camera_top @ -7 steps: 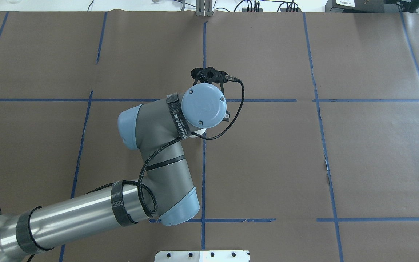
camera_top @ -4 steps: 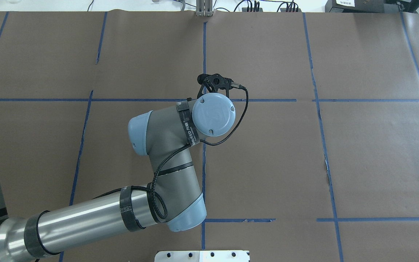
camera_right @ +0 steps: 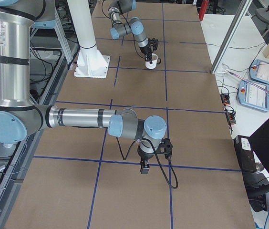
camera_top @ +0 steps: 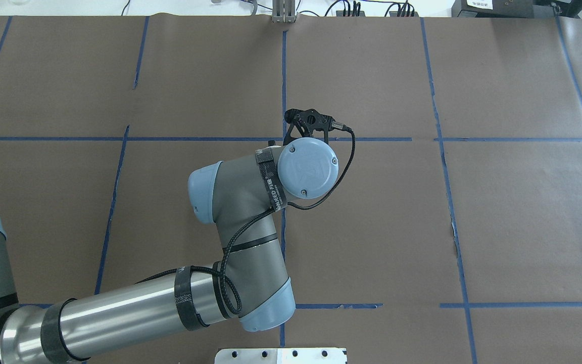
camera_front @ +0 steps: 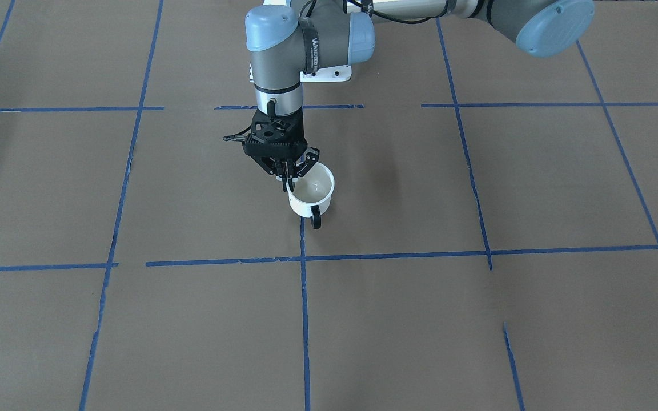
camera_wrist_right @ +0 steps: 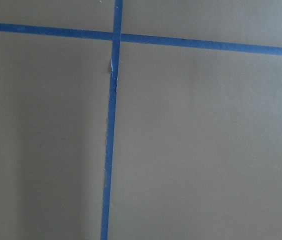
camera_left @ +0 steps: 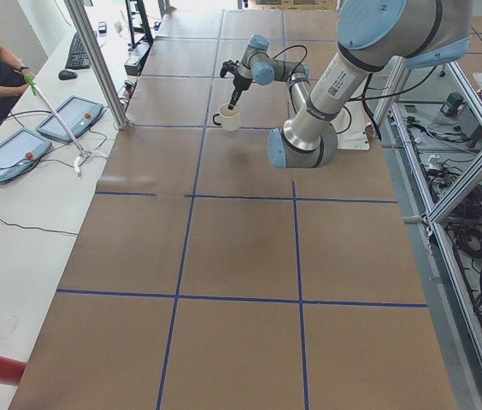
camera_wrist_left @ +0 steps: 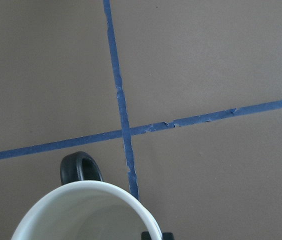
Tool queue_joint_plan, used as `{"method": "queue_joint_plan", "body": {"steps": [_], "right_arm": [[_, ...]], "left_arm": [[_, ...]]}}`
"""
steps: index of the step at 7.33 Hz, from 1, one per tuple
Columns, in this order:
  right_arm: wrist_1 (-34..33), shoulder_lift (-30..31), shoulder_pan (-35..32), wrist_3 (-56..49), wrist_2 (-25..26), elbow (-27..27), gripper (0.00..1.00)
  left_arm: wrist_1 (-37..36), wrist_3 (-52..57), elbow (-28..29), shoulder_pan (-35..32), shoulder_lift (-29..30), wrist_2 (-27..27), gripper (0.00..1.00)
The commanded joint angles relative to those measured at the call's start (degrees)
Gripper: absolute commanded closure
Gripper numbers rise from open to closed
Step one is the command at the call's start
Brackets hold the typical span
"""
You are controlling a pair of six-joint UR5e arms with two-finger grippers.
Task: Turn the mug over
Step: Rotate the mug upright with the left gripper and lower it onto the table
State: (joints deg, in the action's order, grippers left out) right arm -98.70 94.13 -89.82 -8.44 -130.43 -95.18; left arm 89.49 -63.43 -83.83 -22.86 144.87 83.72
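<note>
- Grip: my left claw was clamped on one side of the rim of the mug, my fingers drawn in tight on the white wall.
- The mug was upright, mouth up, with its pale inside showing.
- It was just beside the tape cross, on my base's side of it, over the blue line that ran from that cross back toward me.
- Its black handle pointed toward the tape cross, near it but not touching.
- I could not tell whether the mug's base rested on the brown paper or hung just clear of it.
- From overhead my left wrist covered the mug, all but a bit of its black handle. It lay just on my side of the tape cross, and the black camera bracket jutted out past the cross.
- My left wrist camera caught only the mug's rim at the bottom edge, the handle beyond it, and the tape cross a little farther on.
- My right claw pointed down at the paper, well apart from the tape cross, far along the table on my right side.
- Its own camera showed only paper and tape, no fingers, so I could not tell whether it was open or closed.
</note>
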Motion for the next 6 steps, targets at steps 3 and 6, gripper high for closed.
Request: {"method": "queue_joint_plan", "body": {"steps": [3, 6], "right_arm": [[0.0, 0.0, 0.0, 0.0, 0.0, 0.0, 0.00], [0.0, 0.1, 0.0, 0.0, 0.0, 0.0, 0.00]], "left_arm": [[0.6, -0.1, 0.8, 0.8, -0.1, 0.0, 0.41], [0.8, -0.6, 0.9, 1.6, -0.6, -0.2, 0.00]]}}
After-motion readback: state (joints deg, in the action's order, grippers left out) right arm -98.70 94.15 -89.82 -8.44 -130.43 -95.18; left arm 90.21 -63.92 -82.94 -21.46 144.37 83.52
